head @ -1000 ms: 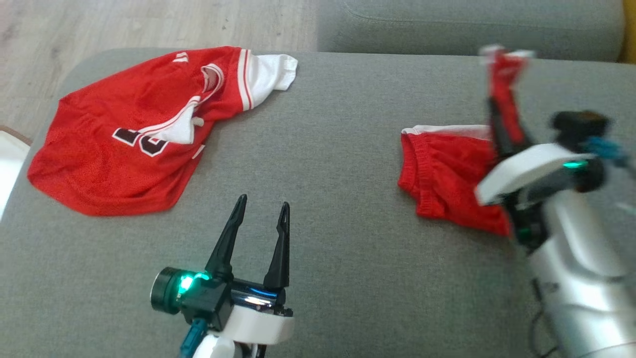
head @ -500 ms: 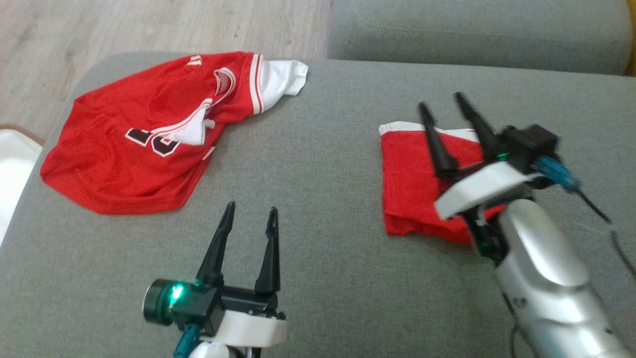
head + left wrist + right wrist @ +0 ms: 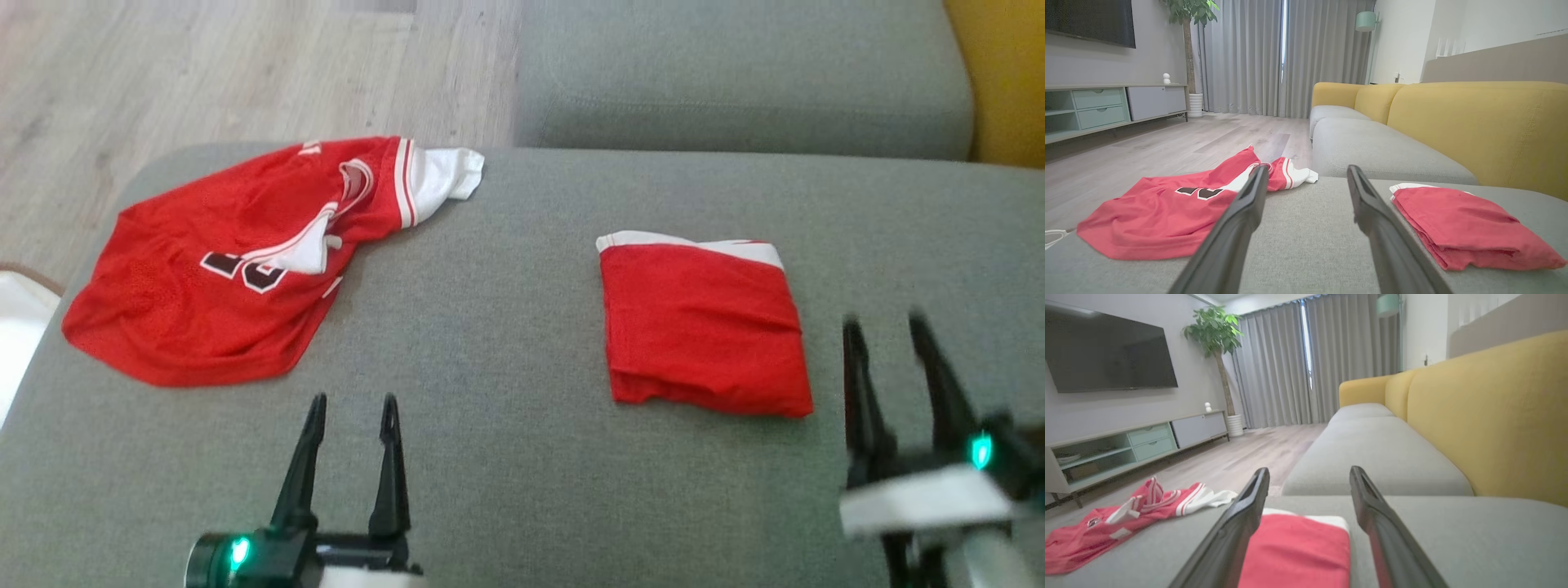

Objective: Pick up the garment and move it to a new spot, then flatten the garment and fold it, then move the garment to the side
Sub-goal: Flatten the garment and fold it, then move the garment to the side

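1. The folded garment (image 3: 702,327) lies flat on the grey seat (image 3: 522,457), right of centre in the head view.
2. It is a near-square red packet, so its long axis is weak; if anything, the longer side runs left to right across the seat.
3. Its white band runs along the far edge, pointing toward the back cushion (image 3: 735,73). The stacked fold layers show at the near and left edges.
4. The packet sits slightly skewed, with its near edge dropping toward the robot's right.
5. The right end effector (image 3: 886,322) is open and empty, fingers pointing away from the robot. It is just beside the garment's near right corner and not touching it.
6. The left end effector (image 3: 353,398) is also open and empty, over bare seat, well apart from the folded garment.
7. A crumpled red jersey (image 3: 220,269) lies at the far left of the seat. Its long axis runs diagonally from near left to far right, with the white part at the far-right end.
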You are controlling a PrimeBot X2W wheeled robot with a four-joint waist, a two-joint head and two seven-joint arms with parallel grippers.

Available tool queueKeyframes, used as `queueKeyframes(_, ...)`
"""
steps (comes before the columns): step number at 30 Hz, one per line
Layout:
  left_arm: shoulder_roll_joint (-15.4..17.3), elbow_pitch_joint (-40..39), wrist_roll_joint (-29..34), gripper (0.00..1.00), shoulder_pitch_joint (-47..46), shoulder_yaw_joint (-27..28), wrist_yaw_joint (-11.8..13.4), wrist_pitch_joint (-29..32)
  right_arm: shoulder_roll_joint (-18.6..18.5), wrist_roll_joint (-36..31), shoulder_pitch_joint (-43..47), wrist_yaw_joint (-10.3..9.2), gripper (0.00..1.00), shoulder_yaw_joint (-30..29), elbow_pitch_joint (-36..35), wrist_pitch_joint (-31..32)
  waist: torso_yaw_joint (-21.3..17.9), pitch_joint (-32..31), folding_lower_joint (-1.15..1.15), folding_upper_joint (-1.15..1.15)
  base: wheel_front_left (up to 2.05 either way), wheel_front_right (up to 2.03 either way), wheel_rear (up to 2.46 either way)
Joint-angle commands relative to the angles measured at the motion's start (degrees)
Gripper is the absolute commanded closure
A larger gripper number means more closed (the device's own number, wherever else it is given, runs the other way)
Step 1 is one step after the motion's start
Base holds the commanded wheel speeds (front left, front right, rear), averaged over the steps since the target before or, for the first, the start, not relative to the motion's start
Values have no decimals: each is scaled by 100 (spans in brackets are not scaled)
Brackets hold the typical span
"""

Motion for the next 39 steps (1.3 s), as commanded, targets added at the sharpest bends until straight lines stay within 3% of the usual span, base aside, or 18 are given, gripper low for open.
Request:
queueKeyframes(1, 6, -188, 89, 0, -78, 238, -47, -29, -12, 15, 59, 39, 0, 89, -226, -51, -23, -81, 1, 0, 0, 0, 0)
queueKeyframes(12, 21, 152, 238, 0, 246, 535, -194, -29, 8, -290, 971, 39, 0, 211, -348, -52, -212, -309, 1, 0, 0, 0, 0)
queueKeyframes(39, -21, 377, 480, 0, 78, 707, -334, -29, 197, -415, 947, 39, 0, 311, -186, -52, -342, -202, 1, 0, 0, 0, 0)
